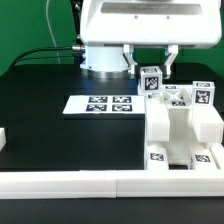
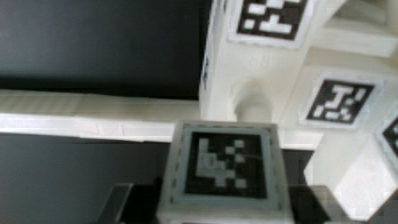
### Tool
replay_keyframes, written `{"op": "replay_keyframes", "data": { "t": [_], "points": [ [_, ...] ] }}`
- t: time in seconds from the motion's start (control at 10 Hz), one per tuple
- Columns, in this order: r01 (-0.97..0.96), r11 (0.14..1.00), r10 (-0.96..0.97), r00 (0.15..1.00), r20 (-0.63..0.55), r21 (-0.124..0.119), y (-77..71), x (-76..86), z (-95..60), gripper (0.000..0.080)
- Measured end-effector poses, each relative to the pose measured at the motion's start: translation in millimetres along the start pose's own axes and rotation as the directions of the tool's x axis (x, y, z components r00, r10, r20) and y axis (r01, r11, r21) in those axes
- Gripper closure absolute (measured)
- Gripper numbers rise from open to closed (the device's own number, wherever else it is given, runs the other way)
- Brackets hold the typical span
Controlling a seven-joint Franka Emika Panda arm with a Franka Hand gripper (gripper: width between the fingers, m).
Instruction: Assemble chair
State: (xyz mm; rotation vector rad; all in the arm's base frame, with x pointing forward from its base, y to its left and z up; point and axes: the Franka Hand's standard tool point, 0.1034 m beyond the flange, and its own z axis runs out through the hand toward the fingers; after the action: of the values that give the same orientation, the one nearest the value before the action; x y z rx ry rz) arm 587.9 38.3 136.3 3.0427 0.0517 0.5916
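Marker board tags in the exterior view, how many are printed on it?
4, in two rows of two on the marker board, lying flat on the black table on the exterior view's left of the chair. None seem hidden.

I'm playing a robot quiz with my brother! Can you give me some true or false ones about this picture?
1. The gripper holds a white part with a black-and-white tag. True.
2. The marker board lies flat on the black table. True.
3. The marker board sits on top of the chair. False: it lies apart from the chair, toward the exterior view's left.
4. The chair parts are red. False: they are white.
5. The border rail is white. True.
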Motion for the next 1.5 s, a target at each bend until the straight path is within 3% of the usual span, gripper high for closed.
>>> {"op": "replay_keyframes", "data": {
  "t": [0.3, 0.9, 1.2, 1.5],
  "points": [
    [0.005, 1.000, -0.005, 1.000, -0.002, 0.009, -11.9, -2.8, 2.9, 0.0515],
    [0.014, 1.000, -0.014, 1.000, -0.013, 0.006, -10.2, -1.3, 3.7, 0.0515],
    [0.016, 1.000, -0.016, 1.000, 0.009, 0.017, -15.4, -2.4, -8.8, 0.0515],
    [0.035, 0.999, -0.035, 0.999, 0.008, 0.011, -12.4, -7.7, -0.2, 0.0515]
  ]
}}
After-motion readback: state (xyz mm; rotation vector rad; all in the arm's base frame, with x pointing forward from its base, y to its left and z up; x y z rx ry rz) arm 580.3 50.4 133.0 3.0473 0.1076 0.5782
